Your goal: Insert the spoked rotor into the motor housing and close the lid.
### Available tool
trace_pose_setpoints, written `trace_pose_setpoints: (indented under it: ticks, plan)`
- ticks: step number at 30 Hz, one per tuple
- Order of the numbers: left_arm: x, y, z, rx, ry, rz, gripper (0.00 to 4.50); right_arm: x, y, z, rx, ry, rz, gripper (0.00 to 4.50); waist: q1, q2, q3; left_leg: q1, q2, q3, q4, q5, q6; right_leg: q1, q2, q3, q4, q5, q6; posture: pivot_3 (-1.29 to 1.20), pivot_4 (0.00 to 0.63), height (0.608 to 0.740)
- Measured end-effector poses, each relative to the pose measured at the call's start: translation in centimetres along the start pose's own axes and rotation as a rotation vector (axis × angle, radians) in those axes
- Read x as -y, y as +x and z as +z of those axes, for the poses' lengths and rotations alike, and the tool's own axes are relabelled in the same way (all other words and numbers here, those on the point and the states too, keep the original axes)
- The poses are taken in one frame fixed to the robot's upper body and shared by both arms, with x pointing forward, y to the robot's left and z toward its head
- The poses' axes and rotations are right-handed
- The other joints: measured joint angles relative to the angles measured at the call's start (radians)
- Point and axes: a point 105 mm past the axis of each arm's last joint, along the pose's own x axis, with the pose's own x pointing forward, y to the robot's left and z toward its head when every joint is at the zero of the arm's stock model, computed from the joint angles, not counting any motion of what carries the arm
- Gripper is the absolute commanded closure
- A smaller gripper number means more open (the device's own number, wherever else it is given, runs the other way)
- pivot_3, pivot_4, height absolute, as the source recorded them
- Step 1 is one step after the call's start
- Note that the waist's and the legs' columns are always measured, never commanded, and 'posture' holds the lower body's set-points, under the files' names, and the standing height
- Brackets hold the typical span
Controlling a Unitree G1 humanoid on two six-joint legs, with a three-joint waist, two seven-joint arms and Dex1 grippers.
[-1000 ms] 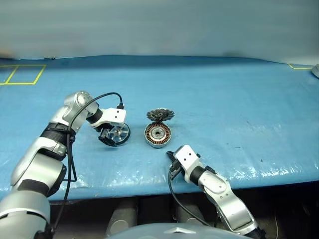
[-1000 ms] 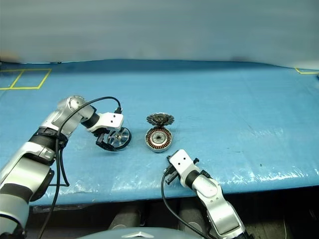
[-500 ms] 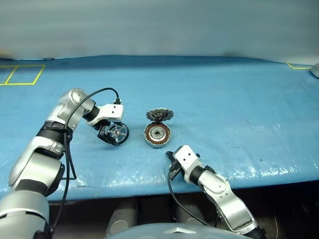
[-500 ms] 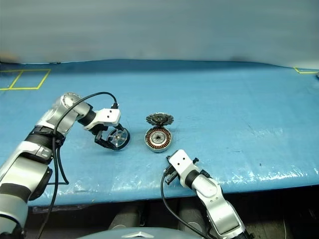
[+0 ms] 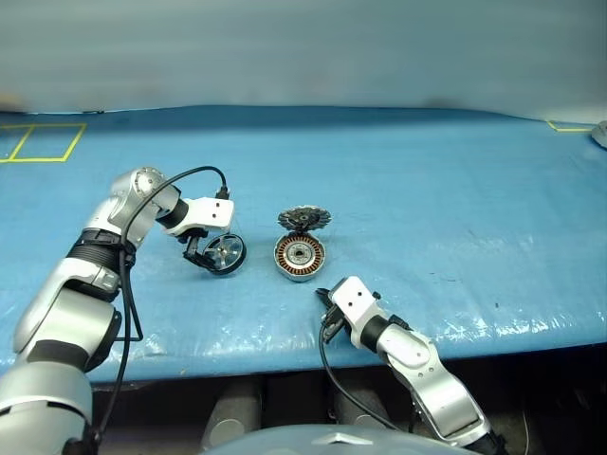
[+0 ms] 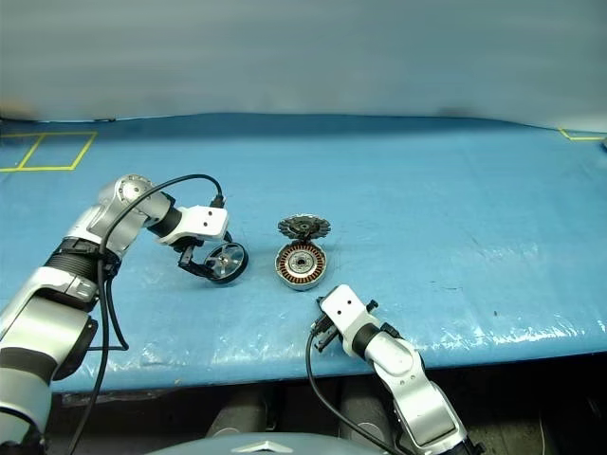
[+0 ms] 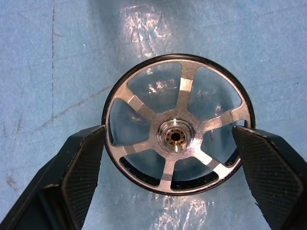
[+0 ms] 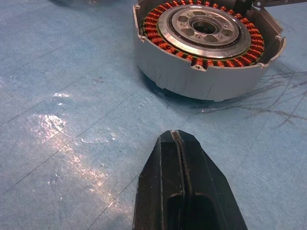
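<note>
1. One spoked rotor [image 7: 176, 137] is between the fingers of the left gripper, and six silvery spokes are running out from its hub.
2. One motor housing [image 5: 300, 258] is sitting to the right of it, with a single ring of copper-brown windings showing inside.
3. One lid [image 5: 304, 220] is resting just behind the housing.
4. One blue sheet [image 5: 436, 190] is covering the table.
5. Two yellow tape markings are showing on it: one [image 5: 43, 142] at the far left, one [image 5: 566, 125] at the far right.
</note>
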Motion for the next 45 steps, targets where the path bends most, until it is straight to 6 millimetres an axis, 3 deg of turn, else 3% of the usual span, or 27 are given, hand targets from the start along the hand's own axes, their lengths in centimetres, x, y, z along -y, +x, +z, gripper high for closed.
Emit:
trace_pose_setpoints:
  ticks: [28,33,45]
  plan:
    - [0.3,0.5,1.0,0.058,0.023,-0.010,0.01,0.0,0.0,0.0,-0.008,-0.010,-0.004,4.50,0.000,0.000,0.000,0.000,0.000,0.000,0.002,0.000,0.000,0.000,0.000,0.000,0.001,0.000,0.000,0.00,0.150,0.740]
    - [0.6,0.7,1.0,0.058,0.039,-0.016,1.57,0.0,0.0,0.0,-0.008,-0.012,-0.006,4.50,0.000,0.000,0.000,0.000,0.000,0.000,0.003,0.000,0.000,0.000,0.000,0.000,0.001,0.000,0.000,0.00,0.150,0.740]
    - [1.0,1.4,0.6,0.010,0.070,-0.046,1.57,0.0,-0.1,-0.1,-0.014,-0.009,-0.009,4.50,0.001,0.000,0.000,0.000,0.000,0.000,0.004,0.000,0.000,0.000,0.000,0.000,0.002,0.000,0.000,0.00,0.150,0.740]
